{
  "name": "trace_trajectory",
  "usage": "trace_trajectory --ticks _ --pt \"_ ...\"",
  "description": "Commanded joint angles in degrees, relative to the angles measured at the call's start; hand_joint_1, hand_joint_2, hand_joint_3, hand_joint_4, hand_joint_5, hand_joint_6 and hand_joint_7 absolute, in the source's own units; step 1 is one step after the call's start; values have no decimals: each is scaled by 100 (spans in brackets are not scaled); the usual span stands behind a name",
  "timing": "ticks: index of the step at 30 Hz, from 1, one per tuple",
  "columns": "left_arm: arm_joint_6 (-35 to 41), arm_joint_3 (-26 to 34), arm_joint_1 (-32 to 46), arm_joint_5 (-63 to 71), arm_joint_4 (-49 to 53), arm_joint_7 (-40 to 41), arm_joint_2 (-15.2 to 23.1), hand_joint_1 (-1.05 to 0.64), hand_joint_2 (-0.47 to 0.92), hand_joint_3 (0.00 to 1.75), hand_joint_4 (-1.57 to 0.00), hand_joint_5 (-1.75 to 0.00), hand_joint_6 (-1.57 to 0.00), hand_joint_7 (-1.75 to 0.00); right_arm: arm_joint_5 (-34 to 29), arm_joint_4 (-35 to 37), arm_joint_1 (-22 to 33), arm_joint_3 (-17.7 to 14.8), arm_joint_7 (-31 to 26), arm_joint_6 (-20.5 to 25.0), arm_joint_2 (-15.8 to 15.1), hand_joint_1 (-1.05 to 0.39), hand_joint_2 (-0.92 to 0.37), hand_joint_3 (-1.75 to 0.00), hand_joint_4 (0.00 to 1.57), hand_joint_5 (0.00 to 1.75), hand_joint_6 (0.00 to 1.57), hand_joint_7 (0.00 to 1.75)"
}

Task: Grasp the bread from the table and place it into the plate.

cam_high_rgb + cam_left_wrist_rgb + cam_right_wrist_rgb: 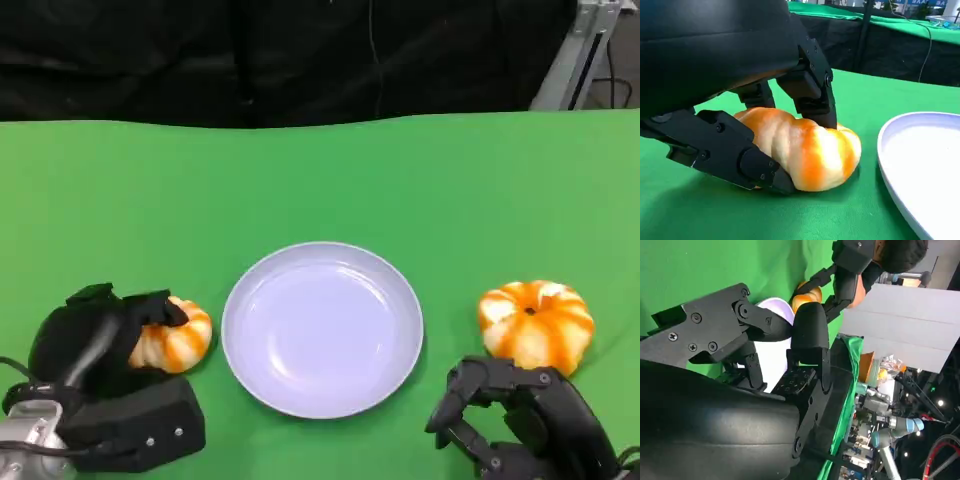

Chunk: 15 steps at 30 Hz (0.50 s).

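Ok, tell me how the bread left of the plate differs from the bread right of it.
The left bread is gripped by the left hand, whose fingers partly cover it; the right bread lies free and in full view, with the right hand just short of it. Both are orange with pale stripes and flank the plate.

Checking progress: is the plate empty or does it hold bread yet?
Empty. The plate shows a bare surface; one bread sits beside it in the left hand.

Light: bright, even, from overhead.
Shadows: soft, short; faint under the bread point(810, 150) and the plate point(322, 328).
Glare: pale sheen across the plate.
Focus: head view slightly soft; right wrist view's background cluttered and blurred.
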Motion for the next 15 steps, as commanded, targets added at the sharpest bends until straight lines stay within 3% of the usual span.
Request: trace_trajectory --ticks 1,15 --pt "-4 -46 72 9 107 -25 19 -7 92 4 -58 -154 -81 -99 17 -56 0 -46 -28 -55 -62 -13 -70 -74 76 151 84 113" --pt "-8 -47 70 10 113 -21 18 -7 92 4 -58 -154 -81 -100 17 -56 0 -46 -28 -55 -62 -13 -70 -74 76 151 84 113"
